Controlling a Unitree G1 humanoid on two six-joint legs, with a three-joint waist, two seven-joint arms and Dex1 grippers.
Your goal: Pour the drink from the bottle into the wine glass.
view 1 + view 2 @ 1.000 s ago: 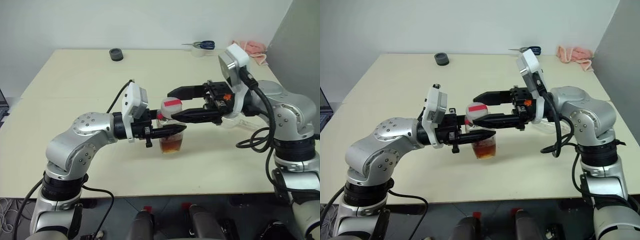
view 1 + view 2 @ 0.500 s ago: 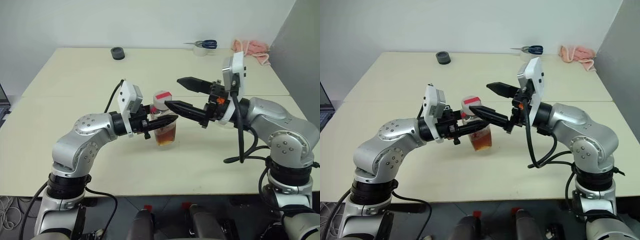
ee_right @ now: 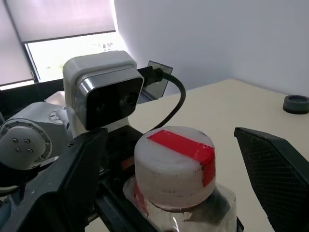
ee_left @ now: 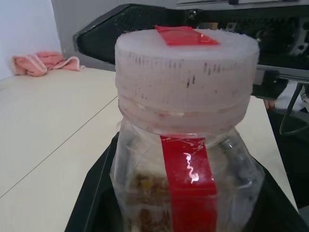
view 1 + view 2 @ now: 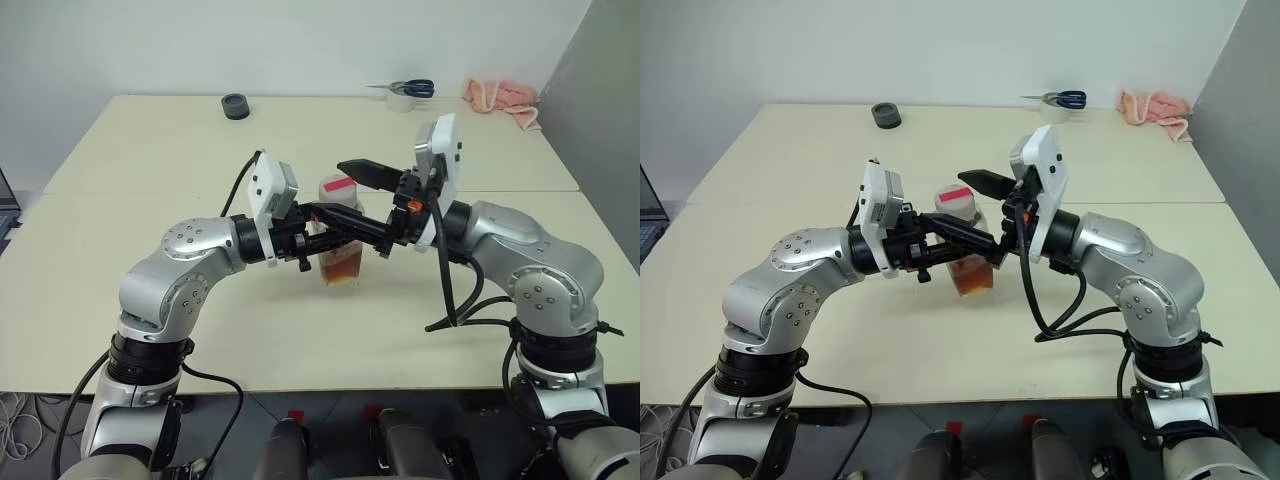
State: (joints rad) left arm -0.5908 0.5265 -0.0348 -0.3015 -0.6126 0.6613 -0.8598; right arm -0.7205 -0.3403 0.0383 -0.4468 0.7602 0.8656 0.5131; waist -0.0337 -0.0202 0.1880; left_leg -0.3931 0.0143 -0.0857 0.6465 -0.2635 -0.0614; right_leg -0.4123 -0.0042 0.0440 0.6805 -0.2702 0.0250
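Observation:
The bottle [image 5: 340,250] stands upright over the table [image 5: 150,150], with the tea-coloured drink [image 5: 340,268] in its lower part. Its white cap [image 5: 338,188] with a red strip is screwed on. My left gripper [image 5: 335,238] reaches in from the left and is shut on the bottle's body below the cap. In the left wrist view its black fingers [image 4: 91,203] hug the clear wall. My right gripper [image 5: 330,188] comes from the right and is open, one finger on each side of the cap [image 3: 174,164] without touching it. The wine glass is hidden from view.
A black tape roll [image 5: 233,106] lies at the far left of the table. Scissors on a white roll [image 5: 405,92] and a pink cloth [image 5: 500,95] sit at the far right. A grey panel [image 5: 605,110] stands along the table's right side.
My right gripper has swung in from the right and opened wider, so its fingers now straddle the cap. The left gripper still holds the bottle in about the same place.

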